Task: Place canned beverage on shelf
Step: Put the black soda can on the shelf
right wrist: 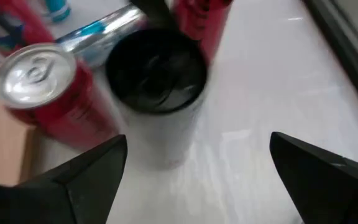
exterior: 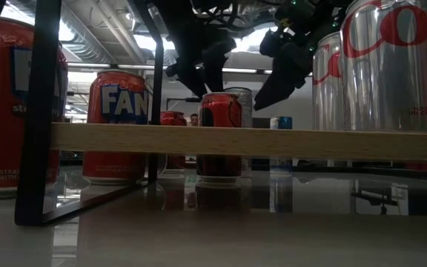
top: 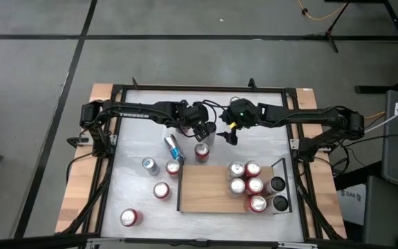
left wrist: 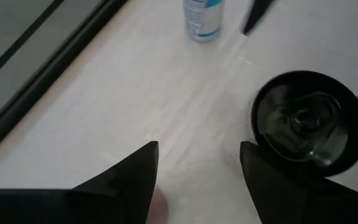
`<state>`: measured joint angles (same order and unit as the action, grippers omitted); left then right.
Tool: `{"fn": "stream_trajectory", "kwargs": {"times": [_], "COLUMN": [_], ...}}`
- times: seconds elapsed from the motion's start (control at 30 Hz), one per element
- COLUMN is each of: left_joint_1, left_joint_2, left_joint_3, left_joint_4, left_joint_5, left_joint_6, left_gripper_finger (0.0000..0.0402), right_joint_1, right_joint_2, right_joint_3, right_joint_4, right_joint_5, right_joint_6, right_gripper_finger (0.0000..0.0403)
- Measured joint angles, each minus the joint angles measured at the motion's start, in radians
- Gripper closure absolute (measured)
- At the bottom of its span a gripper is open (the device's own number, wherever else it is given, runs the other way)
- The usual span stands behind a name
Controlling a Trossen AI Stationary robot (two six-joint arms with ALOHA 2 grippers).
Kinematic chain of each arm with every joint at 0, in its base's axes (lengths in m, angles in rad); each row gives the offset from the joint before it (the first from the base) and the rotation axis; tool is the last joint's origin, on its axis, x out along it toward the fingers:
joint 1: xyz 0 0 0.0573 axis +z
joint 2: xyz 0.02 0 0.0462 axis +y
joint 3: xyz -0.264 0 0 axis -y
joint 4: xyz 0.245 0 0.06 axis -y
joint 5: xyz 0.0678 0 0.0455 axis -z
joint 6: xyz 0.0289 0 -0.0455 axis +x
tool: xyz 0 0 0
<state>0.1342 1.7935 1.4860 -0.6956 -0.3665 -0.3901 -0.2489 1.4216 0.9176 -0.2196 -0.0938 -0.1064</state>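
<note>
1. High view: the black-topped silver can point(top: 210, 135) stands on the white desk point(top: 137, 194), beyond the light-brown wooden shelf point(top: 202, 188).
2. My right pincer point(top: 229, 135) gapes wide beside it, empty.
3. My left pincer point(top: 202, 131) hovers half-open, holding nothing.

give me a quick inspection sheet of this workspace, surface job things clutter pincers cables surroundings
surface: white tabletop, wooden strips along its sides.
job's things: shelf at the front right, five red-and-silver cans upright on its right part; two dark-topped cans on its right end.
clutter: loose cans left of the shelf, one blue-and-silver can lying on its side; a black-topped silver can upright behind the shelf.
pincers: left pincer open, empty, beside the black-topped can; right pincer open wide, empty, above the table.
cables: dark cables at the table's right side.
surroundings: grey floor with dark lines; a stand's foot behind the table.
</note>
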Motion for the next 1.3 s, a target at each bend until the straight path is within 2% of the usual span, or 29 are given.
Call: {"fn": "stream_trajectory", "kwargs": {"times": [0.2, 0.67, 0.87, 1.07, 1.3], "left_joint_1": [-0.029, -0.084, -0.085, -0.085, -0.085], "left_joint_2": [0.000, 0.000, 0.000, -0.008, -0.043], "left_joint_3": [0.000, 0.000, 0.000, 0.000, 0.001], "left_joint_4": [-0.009, -0.002, -0.039, -0.134, -0.167], "left_joint_5": [0.006, 0.039, 0.037, 0.036, 0.034], "left_joint_6": [0.000, -0.022, -0.026, -0.026, -0.020], "left_gripper_finger": [0.0176, 0.0176, 0.0176, 0.0176, 0.0176], "right_joint_1": [0.000, 0.000, 0.000, 0.000, 0.000], "right_joint_2": [0.003, 0.003, -0.011, -0.092, -0.161], "right_joint_3": [0.000, -0.001, -0.001, 0.000, 0.000], "right_joint_4": [-0.004, 0.040, 0.023, -0.019, 0.027], "right_joint_5": [0.099, 0.225, 0.191, 0.157, -0.024], "right_joint_6": [0.025, 0.077, 0.073, 0.045, 0.042], "right_gripper_finger": [0.0017, 0.0017, 0.0017, 0.0017, 0.0017]}}
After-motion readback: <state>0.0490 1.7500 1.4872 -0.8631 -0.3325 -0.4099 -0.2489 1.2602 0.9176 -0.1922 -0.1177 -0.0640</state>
